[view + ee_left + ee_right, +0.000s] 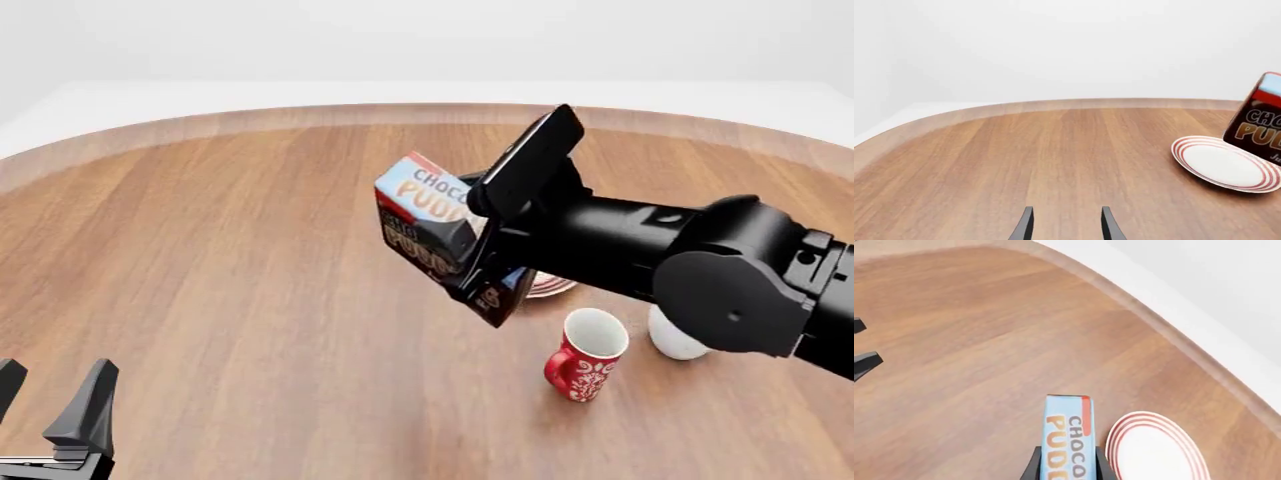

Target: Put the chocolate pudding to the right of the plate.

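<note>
- Wood-grain brown table (240, 260) with a rounded far edge carries everything in the scene.
- Right arm (667, 255) reaches in from the right side of the front view, stretched forward and leftward over the table, its black wrist angled down toward the middle.
- Right gripper (461, 255) is clamped on the pudding box (424, 215); in the right wrist view the two black fingers (1033, 467) press against both narrow sides of the box (1067, 440).
- That box is held up off the table, tilted, with its light blue lettered top facing up and to the left and its dark brown side facing the camera.
- In the front view the box hangs over the left side of the plate (550, 288), which is mostly hidden behind the gripper; only a bit of red-ringed rim peeks out.
- From the left wrist view the box (1257, 117) shows above the far side of the plate (1224, 162), clear of its surface.
- Left gripper (51, 405) sits low at the near left corner of the front view, well apart from everything else, its fingers (1024, 225) spread with bare table between them.
- Red patterned mug (585, 357) stands upright near the plate on its near right side, and a white mug (674, 335) is just beside it, partly hidden by the right arm.
</note>
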